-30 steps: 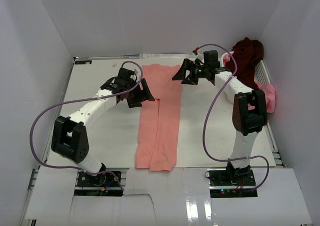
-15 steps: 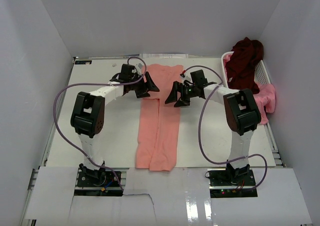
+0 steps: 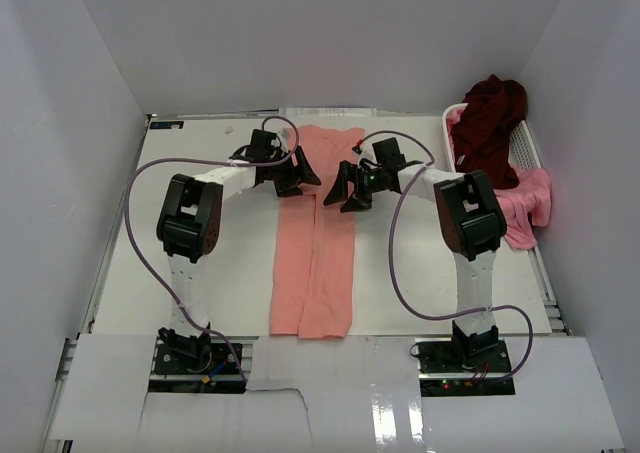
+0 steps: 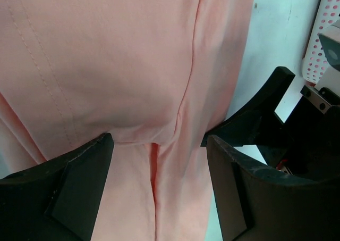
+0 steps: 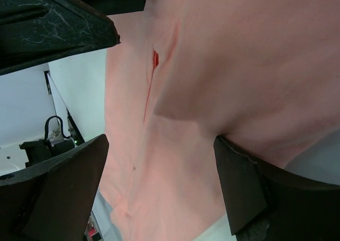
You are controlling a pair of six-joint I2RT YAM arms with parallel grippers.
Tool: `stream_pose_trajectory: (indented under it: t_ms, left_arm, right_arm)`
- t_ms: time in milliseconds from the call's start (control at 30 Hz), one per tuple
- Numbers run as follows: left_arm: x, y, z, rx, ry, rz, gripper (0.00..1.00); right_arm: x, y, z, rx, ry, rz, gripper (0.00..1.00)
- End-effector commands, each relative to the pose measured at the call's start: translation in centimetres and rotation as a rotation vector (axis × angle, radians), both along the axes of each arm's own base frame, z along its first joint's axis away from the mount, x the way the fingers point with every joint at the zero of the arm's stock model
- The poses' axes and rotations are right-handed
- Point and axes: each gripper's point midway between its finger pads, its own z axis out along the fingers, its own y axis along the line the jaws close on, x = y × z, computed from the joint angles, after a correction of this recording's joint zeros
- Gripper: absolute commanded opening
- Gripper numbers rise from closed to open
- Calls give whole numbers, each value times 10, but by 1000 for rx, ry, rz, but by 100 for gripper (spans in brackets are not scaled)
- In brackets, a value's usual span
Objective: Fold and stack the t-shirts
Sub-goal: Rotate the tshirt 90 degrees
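My left fingers (image 4: 69, 193) and right fingers (image 5: 53, 193) are spread wide over the soft, seam-stitched salmon-pink t-shirt (image 3: 315, 263), folded lengthwise.

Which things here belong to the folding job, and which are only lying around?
Job:
salmon-pink t-shirt, flat on the table
dark maroon t-shirt, heaped on the basket
brighter pink t-shirt, hanging beside it

Lying around:
white slatted basket

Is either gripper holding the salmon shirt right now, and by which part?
Nothing is held. The left gripper and the right gripper both stand open over the far half of the salmon-pink shirt, and the cloth lies ungripped between their fingers.
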Motion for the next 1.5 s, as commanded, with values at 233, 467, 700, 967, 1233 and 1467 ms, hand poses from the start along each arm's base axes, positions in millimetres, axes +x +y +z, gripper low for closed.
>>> stream_pose_trajectory:
  t_ms: [233,467,700,967,1233,1467]
  left_arm:
    - [62,24,4,84,-69,78,82]
    - [82,21,11,55,-73,80,82]
    - [81,21,81,27,-204,76,85]
    - [39,39,213,9,-395,104,87]
    - [-91,68,156,25,-216,98,86]
    - [-199,74,63,80,-17,64,83]
  right_arm:
    - [53,-14,-20,-94,-31,-72,88]
    - [59,-24,-21,-94,-15,-81,88]
    - [65,-20,12,-76,-92,-53,91]
    - [54,-18,71,-62,-187,2,92]
    - [-76,-46,66,-207,-201,-2,92]
    - [-191,-66,19,-299,-97,39,87]
